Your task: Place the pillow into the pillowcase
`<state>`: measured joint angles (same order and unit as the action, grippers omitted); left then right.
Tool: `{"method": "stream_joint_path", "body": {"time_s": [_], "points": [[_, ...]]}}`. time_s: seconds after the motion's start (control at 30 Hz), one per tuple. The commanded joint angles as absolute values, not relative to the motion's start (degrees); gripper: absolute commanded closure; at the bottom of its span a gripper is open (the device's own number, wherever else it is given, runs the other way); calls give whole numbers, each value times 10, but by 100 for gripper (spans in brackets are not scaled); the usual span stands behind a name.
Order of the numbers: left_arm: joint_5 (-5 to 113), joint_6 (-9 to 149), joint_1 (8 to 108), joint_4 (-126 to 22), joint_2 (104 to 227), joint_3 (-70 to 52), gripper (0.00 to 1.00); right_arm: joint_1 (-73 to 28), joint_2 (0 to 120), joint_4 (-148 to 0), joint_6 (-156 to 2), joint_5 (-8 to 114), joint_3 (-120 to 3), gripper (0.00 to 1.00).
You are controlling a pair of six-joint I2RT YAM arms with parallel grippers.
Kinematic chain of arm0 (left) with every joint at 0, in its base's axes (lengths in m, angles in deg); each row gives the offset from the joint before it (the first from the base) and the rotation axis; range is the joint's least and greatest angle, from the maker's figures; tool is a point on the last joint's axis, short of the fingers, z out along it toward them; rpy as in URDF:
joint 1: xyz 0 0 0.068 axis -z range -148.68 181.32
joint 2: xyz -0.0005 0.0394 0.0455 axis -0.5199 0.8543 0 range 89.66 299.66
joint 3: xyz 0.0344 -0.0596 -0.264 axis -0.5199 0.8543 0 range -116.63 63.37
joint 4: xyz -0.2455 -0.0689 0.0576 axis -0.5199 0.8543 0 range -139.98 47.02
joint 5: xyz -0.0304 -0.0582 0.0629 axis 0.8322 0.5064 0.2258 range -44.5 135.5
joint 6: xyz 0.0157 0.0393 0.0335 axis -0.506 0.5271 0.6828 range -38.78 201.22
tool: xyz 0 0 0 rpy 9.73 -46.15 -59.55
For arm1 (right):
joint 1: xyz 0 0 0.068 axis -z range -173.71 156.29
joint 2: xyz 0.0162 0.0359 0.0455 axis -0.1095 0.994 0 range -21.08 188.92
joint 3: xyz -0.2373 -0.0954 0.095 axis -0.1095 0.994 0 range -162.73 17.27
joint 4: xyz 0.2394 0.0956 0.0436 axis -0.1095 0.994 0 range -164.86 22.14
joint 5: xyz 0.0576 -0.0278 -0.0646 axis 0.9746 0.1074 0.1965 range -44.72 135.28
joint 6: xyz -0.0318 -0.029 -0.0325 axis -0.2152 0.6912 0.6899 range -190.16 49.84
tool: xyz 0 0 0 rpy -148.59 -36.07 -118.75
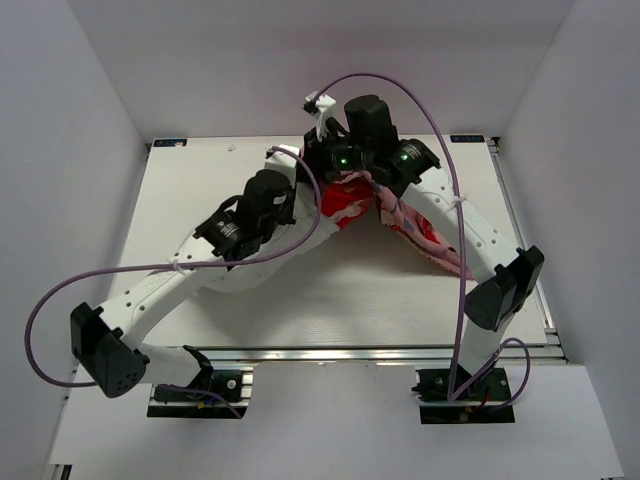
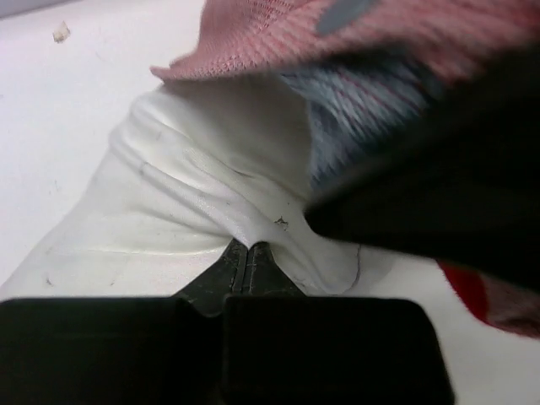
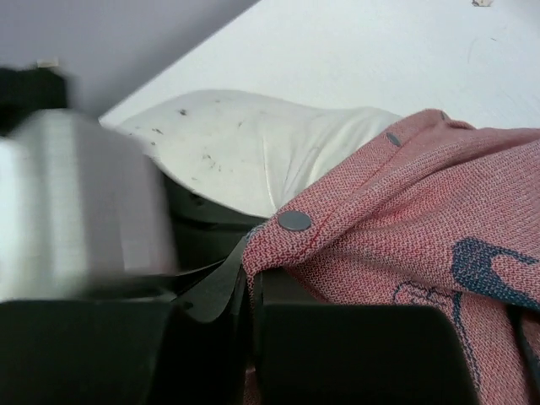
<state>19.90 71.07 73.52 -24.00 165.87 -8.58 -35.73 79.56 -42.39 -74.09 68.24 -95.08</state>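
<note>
The white worktop (image 1: pixel 350 300) carries both task things at its far centre, where they meet in a V. The pillow (image 2: pixel 169 219) lies under the left arm, its long axis slanting from near left up to far centre. The pillowcase (image 1: pixel 345 200) runs the other way, from that same far-centre point down toward the near right, red print at the top and dull pink inner side trailing along the right arm. So the pillow's leading end lies just left of the case's mouth. In the left wrist view the pink hem already hangs over that white end, though how far the end is inside cannot be told. The left tool (image 2: pixel 245 253) is closed, pinching a fold of the pillow's fabric at that end. The right tool (image 3: pixel 249 261) is closed on the pillowcase's edge, right under a dark snap button (image 3: pixel 295 221). Each arm is at its own thing. Judged from this, the next move turns on the left arm driving the pillow rightward along its long axis while the right holds the mouth up. No brand or writing can be read. Two small tags at the worktop's far corners are too small to make out, and the case's print shows only dark outlines.
</note>
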Motion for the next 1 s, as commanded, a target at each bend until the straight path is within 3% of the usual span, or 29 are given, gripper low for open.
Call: {"method": "stream_joint_path", "body": {"time_s": [0.0, 0.13, 0.27, 0.57, 0.77, 0.8, 0.83, 0.87, 0.97], "points": [[227, 690, 747, -343, 1588, -106, 100, -365, 792, -496, -838, 798, -1032, 100], [229, 668, 747, -410, 1517, -65, 100, -356, 806, -452, -773, 660, -1012, 100], [233, 642, 747, -494, 1464, -2, 100, -297, 812, -444, -781, 668, -915, 100], [276, 556, 746, -629, 1506, 127, 100, -326, 804, -488, -862, 866, -905, 100], [270, 543, 740, -691, 1529, 177, 100, -327, 786, -532, -922, 894, -919, 100], [273, 543, 736, -703, 1535, 179, 100, -327, 783, -525, -906, 876, -904, 91], [277, 542, 736, -707, 1537, 178, 100, -327, 785, -515, -887, 876, -893, 91], [280, 542, 732, -711, 1540, 178, 100, -327, 785, -503, -859, 845, -883, 77], [285, 547, 728, -707, 1546, 170, 100, -307, 782, -457, -752, 804, -852, 57]]}}
